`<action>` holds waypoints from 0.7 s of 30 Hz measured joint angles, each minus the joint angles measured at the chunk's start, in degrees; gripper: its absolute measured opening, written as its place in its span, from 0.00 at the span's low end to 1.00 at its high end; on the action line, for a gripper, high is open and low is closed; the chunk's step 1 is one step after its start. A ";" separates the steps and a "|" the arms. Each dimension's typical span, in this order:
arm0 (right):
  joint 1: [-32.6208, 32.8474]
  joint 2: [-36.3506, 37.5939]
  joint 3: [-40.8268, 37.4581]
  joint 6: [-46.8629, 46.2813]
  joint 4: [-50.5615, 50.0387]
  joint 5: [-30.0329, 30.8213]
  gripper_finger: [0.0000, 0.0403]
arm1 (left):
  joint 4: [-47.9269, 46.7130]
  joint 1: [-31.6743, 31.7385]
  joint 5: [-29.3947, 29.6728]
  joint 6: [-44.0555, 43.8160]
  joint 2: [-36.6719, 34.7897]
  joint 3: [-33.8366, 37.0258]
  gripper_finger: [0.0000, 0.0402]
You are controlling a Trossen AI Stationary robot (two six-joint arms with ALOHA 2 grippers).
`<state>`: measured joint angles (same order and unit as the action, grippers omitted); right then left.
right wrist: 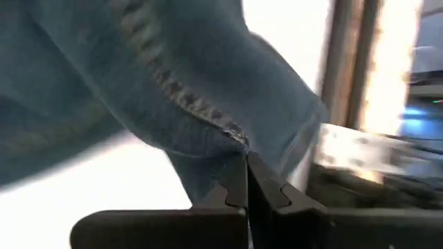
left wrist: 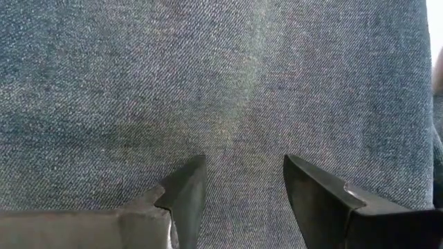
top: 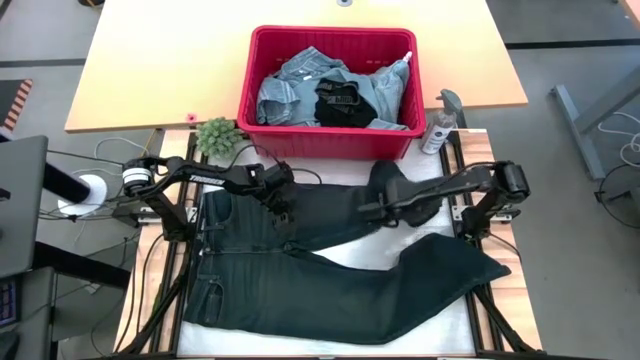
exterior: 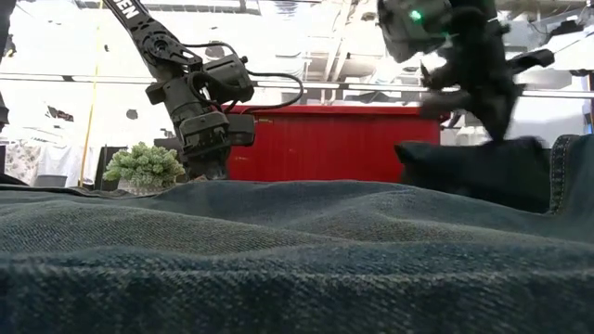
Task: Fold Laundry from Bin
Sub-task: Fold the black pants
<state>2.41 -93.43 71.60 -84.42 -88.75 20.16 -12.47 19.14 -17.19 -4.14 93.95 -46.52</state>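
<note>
With the right pincer point(top: 372, 208) clenched on the dark denim jeans' point(top: 330, 290) leg hem, it should lift slowly while the released left pincer point(top: 283, 214) pins the seat.

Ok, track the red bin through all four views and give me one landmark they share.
High view: the red bin sits top centre, beyond the dark jeans.
Low view: its red wall spans mid-background, behind the jeans.
Left wrist view: not in it; only denim.
Right wrist view: not in it.
Shared landmark: the jeans, a fold pinched in the right gripper.
</note>
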 joint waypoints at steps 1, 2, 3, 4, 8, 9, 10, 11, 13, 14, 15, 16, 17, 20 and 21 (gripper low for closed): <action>-0.83 0.55 0.26 -3.12 -1.11 0.60 0.04 | -0.02 0.00 0.02 0.00 0.00 0.00 0.46; -1.81 0.63 0.78 -6.40 -1.76 0.84 0.04 | -0.04 0.00 0.04 0.00 0.00 0.00 0.46; -2.44 1.38 0.74 -8.34 -1.77 1.40 0.04 | -0.23 0.00 0.05 0.02 0.00 0.00 0.46; -2.65 1.93 0.56 -9.57 -1.04 3.54 0.04 | -0.42 0.00 0.04 0.01 0.00 0.00 0.46; -2.46 4.41 1.16 -19.73 -1.30 13.96 0.04 | -1.50 0.00 0.07 0.02 0.00 0.00 0.46; -2.46 5.62 1.31 -21.48 -1.44 16.27 0.04 | -1.60 0.00 0.10 0.02 -0.02 0.00 0.46; -2.38 6.86 1.31 -22.93 -1.40 18.47 0.04 | -1.65 0.00 0.36 0.02 -0.02 0.00 0.46; -2.42 8.02 1.31 -24.60 -1.21 20.45 0.04 | -1.84 0.00 0.50 0.02 -0.02 0.00 0.46; -2.90 10.42 1.28 -27.24 -1.16 24.99 0.04 | -1.94 0.00 0.52 0.00 -0.02 0.00 0.46; -3.39 11.79 1.28 -28.52 -1.16 27.31 0.04 | -2.00 0.00 0.55 0.04 -0.02 0.00 0.46; -4.11 13.35 1.28 -29.54 -1.24 29.45 0.04 | -2.08 0.00 0.55 0.04 -0.02 0.00 0.46; -4.87 14.73 1.28 -30.39 -1.28 31.65 0.04 | -2.10 0.00 0.56 0.03 -0.04 0.00 0.46; -5.65 15.88 1.31 -31.11 -1.33 33.79 0.04 | -2.10 0.00 0.59 0.04 -0.04 0.00 0.46; -9.27 18.29 1.31 -31.06 -1.18 37.47 0.04 | -2.08 0.00 0.76 0.04 -0.04 0.00 0.46; -10.88 19.05 1.31 -30.55 -1.20 37.63 0.04 | -2.09 0.00 0.80 0.04 -0.04 0.00 0.46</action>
<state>-8.47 -74.38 72.90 -114.96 -89.95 57.80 -14.56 19.14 -16.39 -4.10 93.91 -46.52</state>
